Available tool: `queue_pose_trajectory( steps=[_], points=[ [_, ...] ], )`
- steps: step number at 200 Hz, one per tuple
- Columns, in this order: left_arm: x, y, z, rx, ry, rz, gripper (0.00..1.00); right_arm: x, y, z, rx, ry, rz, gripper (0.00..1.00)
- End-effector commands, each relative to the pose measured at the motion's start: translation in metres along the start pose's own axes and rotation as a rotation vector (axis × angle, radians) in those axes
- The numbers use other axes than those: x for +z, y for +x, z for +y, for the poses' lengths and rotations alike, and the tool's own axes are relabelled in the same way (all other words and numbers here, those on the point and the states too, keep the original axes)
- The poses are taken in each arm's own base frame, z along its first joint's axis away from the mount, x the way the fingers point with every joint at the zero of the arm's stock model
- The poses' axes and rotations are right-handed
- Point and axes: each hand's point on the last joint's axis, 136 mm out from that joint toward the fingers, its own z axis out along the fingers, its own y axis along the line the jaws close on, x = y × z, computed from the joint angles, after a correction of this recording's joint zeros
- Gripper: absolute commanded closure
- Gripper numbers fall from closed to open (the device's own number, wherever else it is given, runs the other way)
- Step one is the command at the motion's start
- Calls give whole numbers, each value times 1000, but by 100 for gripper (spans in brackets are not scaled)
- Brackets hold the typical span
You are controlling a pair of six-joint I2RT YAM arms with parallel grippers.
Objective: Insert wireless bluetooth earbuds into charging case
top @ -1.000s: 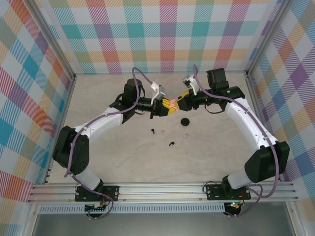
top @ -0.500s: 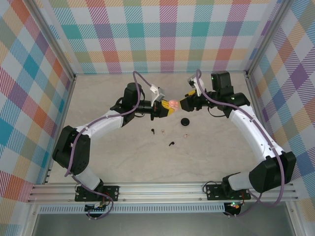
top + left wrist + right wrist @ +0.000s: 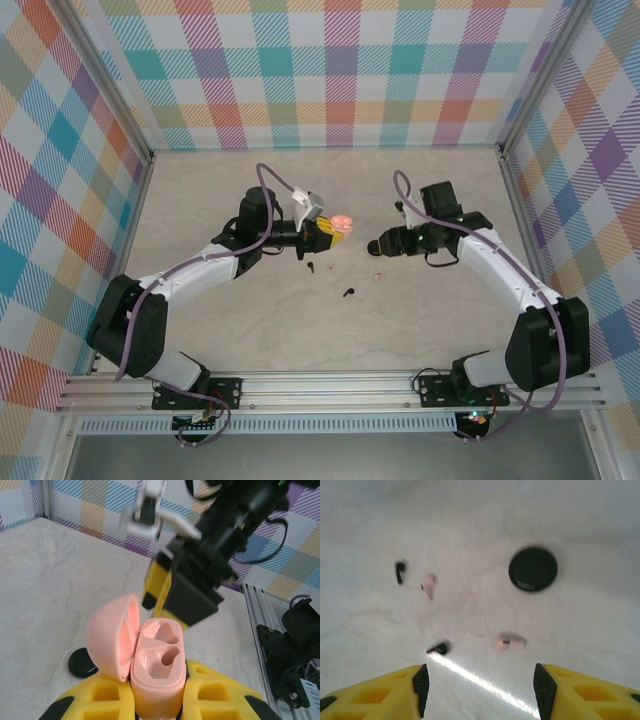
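Table (image 3: 250,320): pale, marbled surface lying under both sets of jaws.
Left arm (image 3: 200,270): reaches in from the left, wrist turned toward the middle of the table.
Right arm (image 3: 500,265): reaches in from the right, with its wrist facing the left arm's and well apart from it.
Left gripper (image 3: 333,230): the yellow jaws are pressed in on the pink charging case, one against each side of its body.
Right gripper (image 3: 480,685): the jaws are spread wide with only bare table between them, and they touch nothing.
Pink charging case (image 3: 155,675): pinched upright between the left jaws. Its lid (image 3: 112,635) is swung open to one side and two moulded wells face up.
Black round case (image 3: 533,569): lies flat on the table, shut, well ahead of the right jaws and roughly in line with the finger on the right of the wrist view.
Wireless bluetooth earbuds: all four lie loose on the table ahead of the right jaws.
- One pale pink bud (image 3: 510,642) lies just ahead of the gap.
- One black bud (image 3: 438,648) lies just ahead of the other finger's tip.
- A second pink bud (image 3: 427,585) lies farther out, beside a second black bud (image 3: 399,570).
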Motion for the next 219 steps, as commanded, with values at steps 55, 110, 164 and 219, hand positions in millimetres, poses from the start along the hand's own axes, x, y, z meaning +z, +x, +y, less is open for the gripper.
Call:
queue_pose_trajectory(
  steps=[55,110,164,219],
  points=[
    [-11,-1,-21,-14,-4,-21,92,49,29,-15,67,-36,146,72],
    [-16,-1,-25,-14,-17,-20,92,82,22,-31,121,-9,184,84],
    [-16,-1,-28,-19,-11,-21,92,95,18,-36,130,0,194,85],
    [-17,-1,-28,-21,-14,-21,92,104,25,-45,153,34,254,85]
  ],
)
